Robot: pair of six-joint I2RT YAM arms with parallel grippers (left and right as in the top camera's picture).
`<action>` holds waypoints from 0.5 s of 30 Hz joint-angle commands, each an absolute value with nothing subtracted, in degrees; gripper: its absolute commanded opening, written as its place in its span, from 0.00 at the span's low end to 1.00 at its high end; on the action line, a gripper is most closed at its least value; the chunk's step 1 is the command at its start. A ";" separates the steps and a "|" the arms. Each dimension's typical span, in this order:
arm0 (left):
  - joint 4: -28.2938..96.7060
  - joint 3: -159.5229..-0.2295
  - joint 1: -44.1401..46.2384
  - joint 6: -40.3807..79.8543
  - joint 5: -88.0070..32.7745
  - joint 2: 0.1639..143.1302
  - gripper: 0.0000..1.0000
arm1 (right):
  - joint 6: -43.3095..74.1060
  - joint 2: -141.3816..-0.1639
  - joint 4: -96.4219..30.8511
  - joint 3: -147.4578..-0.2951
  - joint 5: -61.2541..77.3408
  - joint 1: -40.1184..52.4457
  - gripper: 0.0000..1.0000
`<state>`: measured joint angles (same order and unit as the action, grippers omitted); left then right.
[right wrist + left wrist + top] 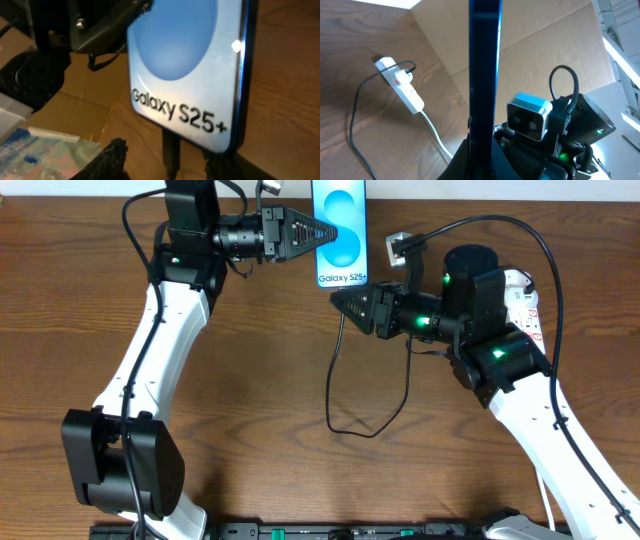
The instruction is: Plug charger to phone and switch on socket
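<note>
My left gripper (322, 232) is shut on the phone (340, 228), holding it at the table's far edge; its blue screen reads "Galaxy S25+". The left wrist view shows the phone (485, 75) edge-on, rising out of that gripper (482, 162). The charger plug (171, 150) sits in the bottom of the phone (185, 65). My right gripper (167, 167) is open, one fingertip (114, 157) on each side of the plug with a gap to it. The charger cable (335, 385) loops down over the table. The white socket (400, 85) lies flat, and in the overhead view the socket (527, 305) is partly hidden behind my right arm.
A thick white cord (435, 132) runs from the socket. Brown cardboard (555, 45) lies beyond the table's left and right sides. A clear plastic bag (40, 150) lies at the left in the right wrist view. Both arm bases stand along the front edge.
</note>
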<state>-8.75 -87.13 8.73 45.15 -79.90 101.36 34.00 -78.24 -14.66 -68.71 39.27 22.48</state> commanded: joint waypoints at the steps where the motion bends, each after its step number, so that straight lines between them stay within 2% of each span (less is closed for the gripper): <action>1: -9.06 -88.29 8.80 44.84 -82.26 99.96 0.07 | 33.58 -77.69 -15.77 -70.04 38.06 22.15 0.56; 4: -9.02 -88.29 8.03 44.84 -80.23 99.96 0.08 | 32.47 -77.69 -17.58 -70.04 38.06 22.15 0.63; 5: -8.99 -88.29 7.55 44.82 -79.37 99.98 0.08 | 31.16 -77.67 -18.98 -70.04 38.02 22.09 0.70; 7: -6.13 -88.29 6.66 43.90 -76.75 99.98 0.07 | 29.23 -77.67 -21.52 -70.04 37.69 21.26 0.92; 8: -3.22 -88.29 6.35 41.93 -75.16 99.98 0.07 | 29.06 -77.67 -23.24 -70.04 36.91 20.34 0.98; 12: 17.96 -88.29 6.35 28.27 -64.25 100.09 0.07 | 29.02 -77.67 -30.70 -70.04 33.17 15.92 0.99; 15: 26.61 -88.29 7.05 22.06 -60.31 100.97 0.07 | 29.02 -77.67 -35.90 -70.04 27.99 14.02 0.99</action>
